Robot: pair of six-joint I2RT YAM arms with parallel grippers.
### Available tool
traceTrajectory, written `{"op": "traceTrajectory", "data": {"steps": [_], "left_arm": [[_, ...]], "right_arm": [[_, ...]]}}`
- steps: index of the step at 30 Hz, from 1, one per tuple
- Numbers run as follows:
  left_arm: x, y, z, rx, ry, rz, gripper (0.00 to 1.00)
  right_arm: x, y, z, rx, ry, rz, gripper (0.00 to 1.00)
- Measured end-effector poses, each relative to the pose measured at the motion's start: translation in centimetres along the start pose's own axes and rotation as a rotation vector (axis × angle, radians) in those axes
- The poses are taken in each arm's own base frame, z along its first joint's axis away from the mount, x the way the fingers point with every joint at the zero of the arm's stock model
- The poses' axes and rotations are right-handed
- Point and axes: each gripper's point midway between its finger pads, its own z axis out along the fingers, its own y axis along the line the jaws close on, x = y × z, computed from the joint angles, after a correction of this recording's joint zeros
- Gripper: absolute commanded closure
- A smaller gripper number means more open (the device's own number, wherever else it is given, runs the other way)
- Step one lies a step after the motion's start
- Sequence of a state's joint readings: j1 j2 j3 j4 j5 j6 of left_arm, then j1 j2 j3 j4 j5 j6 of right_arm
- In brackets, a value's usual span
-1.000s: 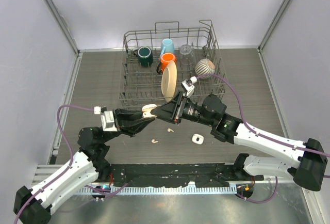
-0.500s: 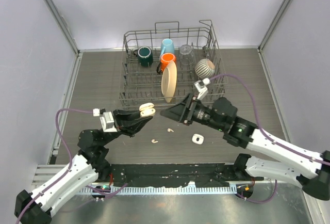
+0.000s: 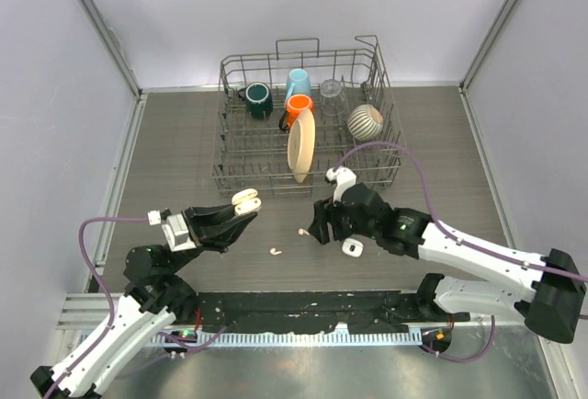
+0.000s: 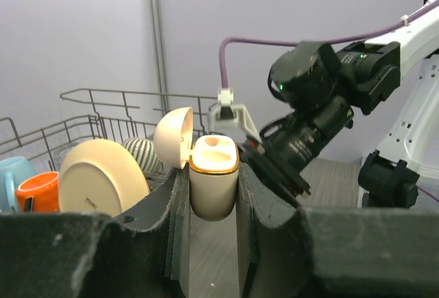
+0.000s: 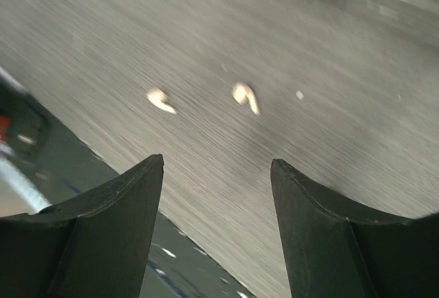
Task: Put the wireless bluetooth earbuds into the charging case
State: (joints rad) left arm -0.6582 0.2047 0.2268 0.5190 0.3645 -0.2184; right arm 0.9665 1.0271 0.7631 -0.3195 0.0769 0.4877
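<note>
My left gripper (image 3: 241,208) is shut on an open cream charging case (image 3: 245,201) and holds it above the table, left of centre. In the left wrist view the case (image 4: 213,182) stands upright between the fingers (image 4: 264,195), its lid (image 4: 171,136) flipped back to the left. Its cavity looks empty. Two small cream earbuds (image 3: 302,231) (image 3: 275,252) lie on the table. My right gripper (image 3: 318,223) is open and empty, pointing down beside the nearer earbud. The right wrist view shows both earbuds (image 5: 245,97) (image 5: 161,100) beyond the open gripper (image 5: 216,164).
A second small white case (image 3: 353,247) lies on the table below the right wrist. A wire dish rack (image 3: 303,174) at the back holds mugs, a glass, a striped bowl and a cream plate (image 3: 300,144). The black front rail (image 3: 303,307) lies close by.
My right gripper has drawn away from the held case and dropped toward the table by the earbuds. My left gripper has carried the case a little to the left.
</note>
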Motion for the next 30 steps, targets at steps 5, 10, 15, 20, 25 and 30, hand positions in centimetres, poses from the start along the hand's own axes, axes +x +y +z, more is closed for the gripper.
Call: {"op": "traceTrajectory", "data": {"steps": [5, 10, 15, 20, 25, 30], "left_arm": [[0.2, 0.0, 0.1, 0.006, 0.028, 0.003, 1.0], [0.4, -0.2, 0.4, 0.023, 0.043, 0.002, 1.0], [1.5, -0.2, 0.6, 0.032, 0.081, -0.013, 1.0], [1.9, -0.2, 0.7, 0.036, 0.093, -0.018, 1.0], [1.8, -0.2, 0.7, 0.037, 0.093, -0.017, 1.0], [1.8, -0.2, 0.7, 0.037, 0.092, -0.017, 1.0]], "right_arm": [[4.7, -3.2, 1.8, 0.061, 0.114, -0.139, 0.31], [4.2, -3.1, 4.0, 0.051, 0.077, -0.197, 0.32], [5.6, -3.8, 6.2, 0.048, 0.087, -0.237, 0.34], [6.5, -4.2, 7.9, 0.041, 0.089, -0.274, 0.34], [5.8, -3.7, 9.0, 0.008, 0.04, -0.302, 0.35], [6.1, -3.7, 10.0, -0.003, 0.035, -0.316, 0.39]]}}
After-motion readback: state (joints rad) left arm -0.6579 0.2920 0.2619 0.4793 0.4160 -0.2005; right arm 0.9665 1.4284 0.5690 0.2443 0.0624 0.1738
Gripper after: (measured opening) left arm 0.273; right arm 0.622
